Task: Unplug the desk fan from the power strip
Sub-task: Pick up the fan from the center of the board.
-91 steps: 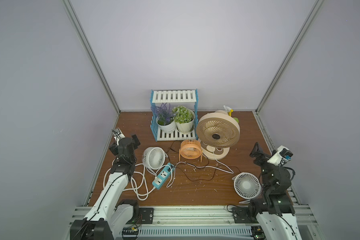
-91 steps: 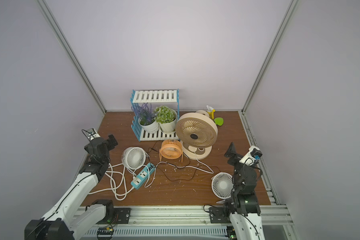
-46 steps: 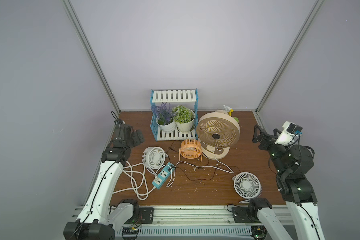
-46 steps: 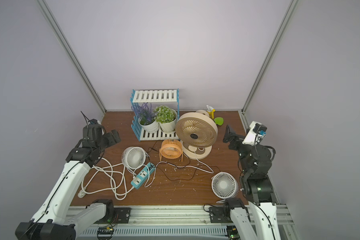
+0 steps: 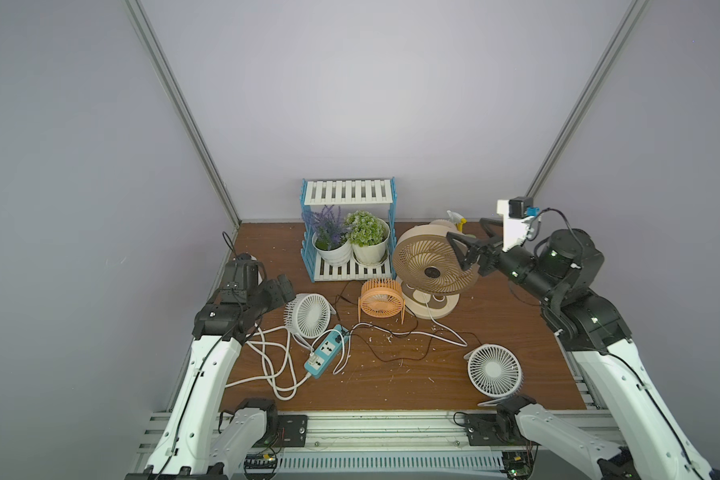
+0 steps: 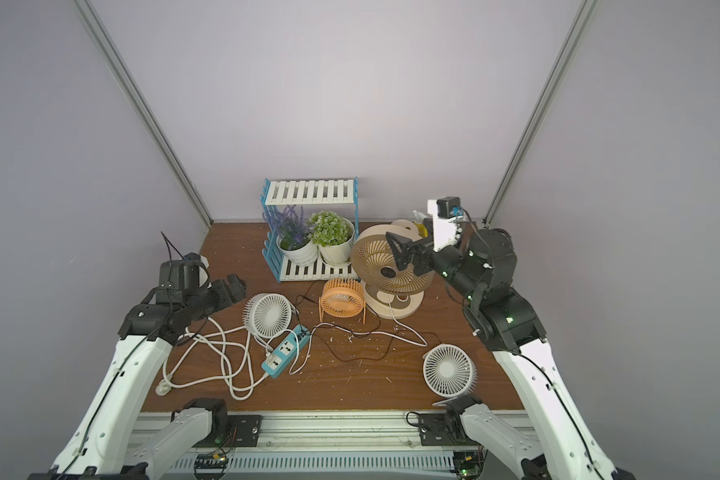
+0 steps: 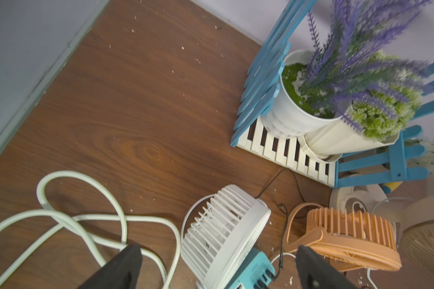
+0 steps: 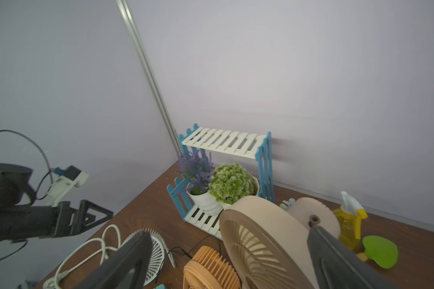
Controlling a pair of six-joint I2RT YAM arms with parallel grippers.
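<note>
Power strip [image 5: 325, 352] [image 6: 285, 351] flat on the brown table [image 5: 391, 386], left of the middle, toward the near side, just beside the left white fan [image 5: 308, 316]. Thin cords at its far end; cannot tell which fan's.

In a top view, the plug [image 6: 164, 387] at the end of the thick white cord [image 7: 41, 195], far out on the left. From the left wrist, only a teal corner of the strip, peeking out from under the left white fan. From the right wrist: a yellow spray bottle [image 8: 348, 225] and a green thing [image 8: 380, 251] behind the big tan fan [image 8: 258, 240]. Only from up top: the right white fan [image 5: 494, 370] near the front, and the whole orange fan [image 5: 381, 298] in the middle.

Left claw [image 5: 285, 287] [image 7: 218, 247] wide open, holding nothing, hovering just left of the left white fan. Right claw [image 5: 468, 237] [image 8: 229, 231] wide open too, holding nothing, high up in front of the big tan fan.

A second ago, both arms already out over the left and right sides of the table. Now both lifted and stretched out toward the far side. Fans, strip and cords all in the same spots.

Blue and white shelf [image 5: 348, 192] at the far side, with two white pots on its low level. Purple flowers [image 5: 327, 222] in the left pot [image 5: 331, 253]. Green plant [image 5: 366, 228] in the right pot [image 5: 371, 251].
</note>
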